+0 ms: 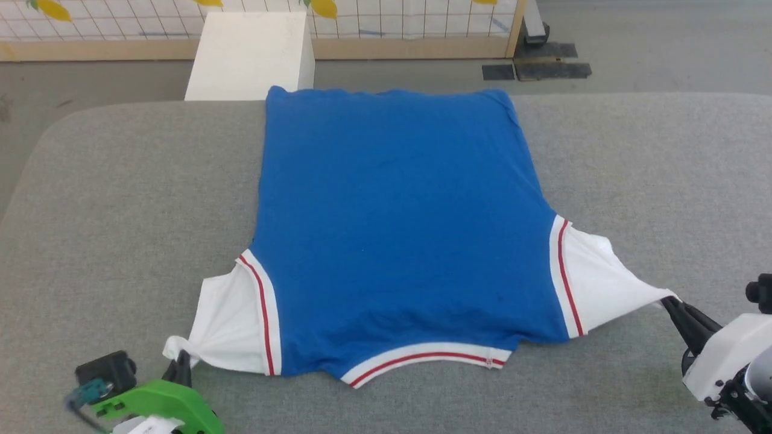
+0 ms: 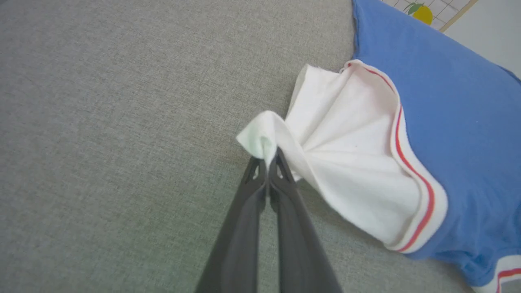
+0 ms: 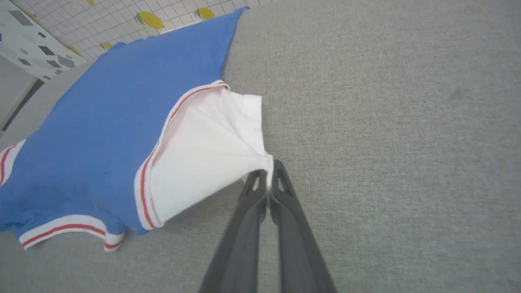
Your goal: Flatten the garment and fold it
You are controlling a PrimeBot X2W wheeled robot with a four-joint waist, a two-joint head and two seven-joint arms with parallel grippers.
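The garment (image 1: 398, 229), a royal-blue jersey shirt with white sleeves and red-and-white trim, lies spread flat on the grey cushioned surface (image 1: 120, 199), collar toward me. My left gripper (image 1: 181, 360) is shut on the tip of the left white sleeve (image 2: 346, 162), which is bunched at the dark fingers (image 2: 281, 183). My right gripper (image 1: 668, 299) is shut on the tip of the right white sleeve (image 3: 207, 162), pulling it taut into a point. Both sleeves stretch outward from the blue body (image 3: 101, 122). The plain blue side faces up.
A white box (image 1: 250, 54) stands on the floor just behind the surface's far edge. Behind it runs a gridded panel with lemon prints and a wooden frame (image 1: 416, 48). Dark mats (image 1: 543, 60) lie on the floor at the back right. Bare grey surface flanks the shirt.
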